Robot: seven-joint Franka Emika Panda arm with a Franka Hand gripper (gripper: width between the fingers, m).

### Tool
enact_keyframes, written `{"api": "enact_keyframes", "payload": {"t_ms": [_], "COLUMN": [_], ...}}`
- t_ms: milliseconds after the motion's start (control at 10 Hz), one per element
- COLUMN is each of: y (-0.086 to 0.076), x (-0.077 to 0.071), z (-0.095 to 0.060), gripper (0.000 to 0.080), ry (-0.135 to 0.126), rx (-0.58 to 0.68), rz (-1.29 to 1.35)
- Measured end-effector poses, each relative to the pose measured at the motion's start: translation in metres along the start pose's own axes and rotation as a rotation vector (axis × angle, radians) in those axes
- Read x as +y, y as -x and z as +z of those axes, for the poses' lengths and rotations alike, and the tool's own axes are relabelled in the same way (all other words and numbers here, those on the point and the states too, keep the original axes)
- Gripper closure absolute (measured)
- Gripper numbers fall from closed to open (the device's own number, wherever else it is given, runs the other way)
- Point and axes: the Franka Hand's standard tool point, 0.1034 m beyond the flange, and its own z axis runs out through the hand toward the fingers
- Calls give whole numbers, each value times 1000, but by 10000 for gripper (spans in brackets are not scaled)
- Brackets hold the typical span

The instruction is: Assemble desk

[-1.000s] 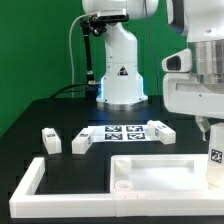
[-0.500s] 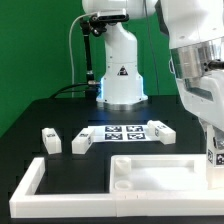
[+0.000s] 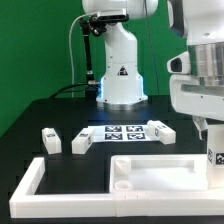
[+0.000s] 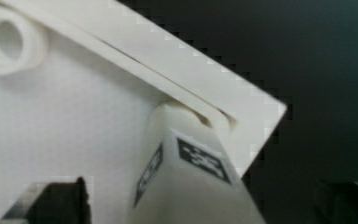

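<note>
The white rimmed tabletop [image 3: 160, 172] lies at the front, with a round socket [image 3: 121, 185] at its near corner. In the wrist view the tabletop [image 4: 69, 120] fills most of the picture. One tagged white leg [image 4: 197, 165] stands upright at its corner, also seen at the exterior view's right [image 3: 215, 156]. My gripper [image 4: 202, 205] straddles this leg. Its dark fingers [image 4: 55, 200] stand apart from the leg's sides, so it looks open. Three loose legs lie behind: two at the exterior view's left [image 3: 50, 140] [image 3: 80, 143] and one further right [image 3: 158, 128].
The marker board [image 3: 125, 133] lies behind the tabletop. The long white border rail [image 3: 30, 185] wraps the front and left. The robot's white base [image 3: 122, 75] stands at the back.
The hand was turned about the leg half a second ago and is now nearly back in the pose of one second ago. The leg has turned in its corner; the tabletop has not moved.
</note>
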Motion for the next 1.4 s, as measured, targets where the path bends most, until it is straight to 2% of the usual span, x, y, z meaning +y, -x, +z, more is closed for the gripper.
{"api": "enact_keyframes", "payload": {"t_ms": [400, 500, 600, 700, 800, 1000, 1100, 1300, 1400], "y": [-2, -7, -6, 0, 0, -1, -5, -5, -6], "x": [1, 1, -3, -7, -6, -6, -2, -1, 0], "z": [0, -2, -5, -5, -5, -5, -4, -4, -4], "gripper": [150, 150, 150, 150, 150, 424, 493, 497, 499], "ry": [-1, 11, 29, 33, 29, 30, 36, 34, 31], "rx": [3, 18, 33, 34, 32, 32, 35, 36, 37], "rz": [-270, -489, -657, -783, -726, -725, -594, -482, -343]}}
